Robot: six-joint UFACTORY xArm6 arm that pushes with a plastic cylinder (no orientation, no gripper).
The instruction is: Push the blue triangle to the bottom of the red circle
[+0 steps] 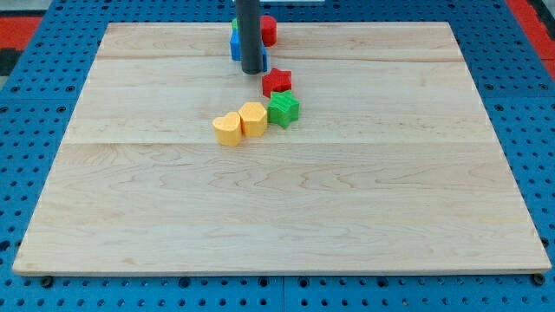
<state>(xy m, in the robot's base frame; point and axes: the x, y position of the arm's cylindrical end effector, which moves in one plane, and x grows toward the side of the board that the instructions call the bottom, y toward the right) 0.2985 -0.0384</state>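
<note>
My tip (253, 70) rests on the table (277, 199) near the view's top; this tool is a plain rod, holding nothing. It hides most of a blue block (234, 45), shape unclear, beside the red circle (269, 30). Below lie a red star (277, 81), green star (283, 109), and two yellow blocks (241, 123).

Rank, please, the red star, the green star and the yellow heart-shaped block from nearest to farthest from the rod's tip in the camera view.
Measured from my tip, near the view's top:
1. red star, just right of and below it.
2. green star, lower, under the red star.
3. yellow heart-shaped block, lowest, to the left of the tip.
</note>
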